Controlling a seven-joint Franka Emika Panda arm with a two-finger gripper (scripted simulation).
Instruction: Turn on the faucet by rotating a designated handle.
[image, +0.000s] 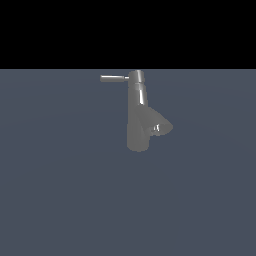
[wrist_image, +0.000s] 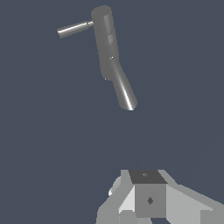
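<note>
The gripper (wrist_image: 146, 199) shows only in the wrist view, as a blocky grey body; whether its jaws are open I cannot tell. It sits well apart from the faucet (image: 138, 117), with nothing between. The handle (image: 114, 78) juts horizontally from the cap toward the exterior view's left, untouched.

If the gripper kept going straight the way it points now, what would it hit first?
Probably the faucet, near its spout, though depth is unclear. In the wrist view the gripper is well short of it, with nothing between; the handle lies off to one side.
</note>
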